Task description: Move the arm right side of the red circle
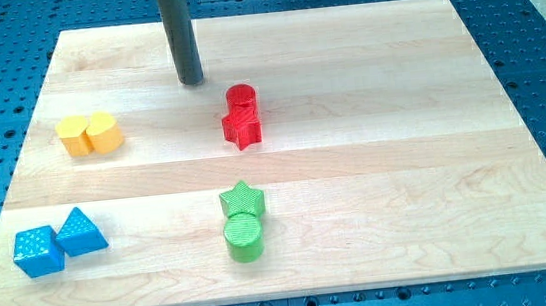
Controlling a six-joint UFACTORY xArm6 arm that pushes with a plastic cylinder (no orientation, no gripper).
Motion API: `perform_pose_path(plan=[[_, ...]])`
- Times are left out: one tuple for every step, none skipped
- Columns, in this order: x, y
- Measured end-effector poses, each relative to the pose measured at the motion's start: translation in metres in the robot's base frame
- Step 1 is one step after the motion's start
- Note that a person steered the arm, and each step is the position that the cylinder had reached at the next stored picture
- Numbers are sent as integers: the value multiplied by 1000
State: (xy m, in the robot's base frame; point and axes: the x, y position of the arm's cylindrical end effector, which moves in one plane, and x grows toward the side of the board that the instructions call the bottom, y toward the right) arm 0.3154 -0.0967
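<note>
The red circle [241,98] is a short red cylinder near the middle of the wooden board [383,142]. A red star [242,129] touches it on the side toward the view's bottom. My tip [192,80] is the lower end of a dark rod that comes down from the view's top. It rests on the board to the left of the red circle and slightly toward the view's top, with a small gap between them.
Two yellow blocks [89,134] sit together at the view's left. A blue cube [38,252] and a blue triangular block [81,233] sit at the bottom left. A green star [241,199] touches a green cylinder [245,238] at the bottom middle.
</note>
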Motion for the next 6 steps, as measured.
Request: perform_pose_path(plan=[[5,0],[10,0],[20,5],[9,7],[-6,51],[23,122]])
